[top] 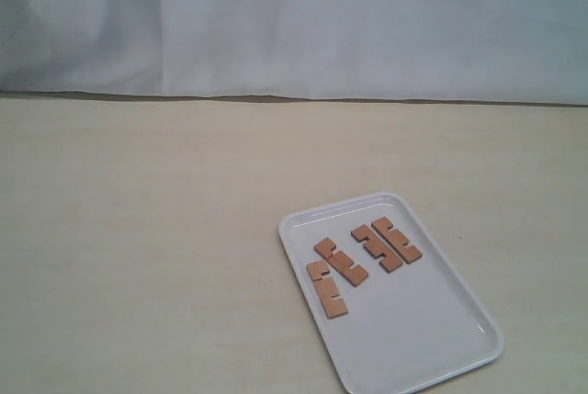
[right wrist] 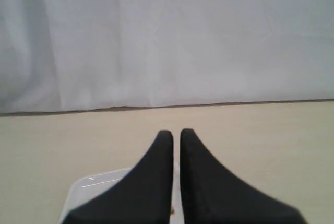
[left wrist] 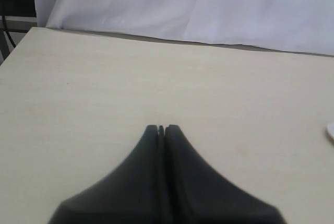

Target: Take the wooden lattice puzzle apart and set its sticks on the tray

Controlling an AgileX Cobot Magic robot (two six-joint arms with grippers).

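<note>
The white tray [top: 441, 348] lies on the table at the right front. No assembled lattice puzzle shows; its reddish-brown notched sticks lie flat and separate in the tray. Two sticks [top: 397, 240] [top: 377, 247] lie side by side toward the far end. Another stick [top: 341, 262] and a last one [top: 328, 290] lie touching at the tray's left side. Neither arm appears in the exterior view. My left gripper [left wrist: 161, 128] hovers shut and empty over bare table. My right gripper [right wrist: 176, 132] is shut to a thin slit, holding nothing, above a corner of the tray [right wrist: 88, 187].
A pale wooden table [top: 147, 229] runs back to a white cloth backdrop [top: 294, 17]. In the left wrist view, the table's left edge [left wrist: 15, 41] and a sliver of the tray's rim [left wrist: 331, 131] show.
</note>
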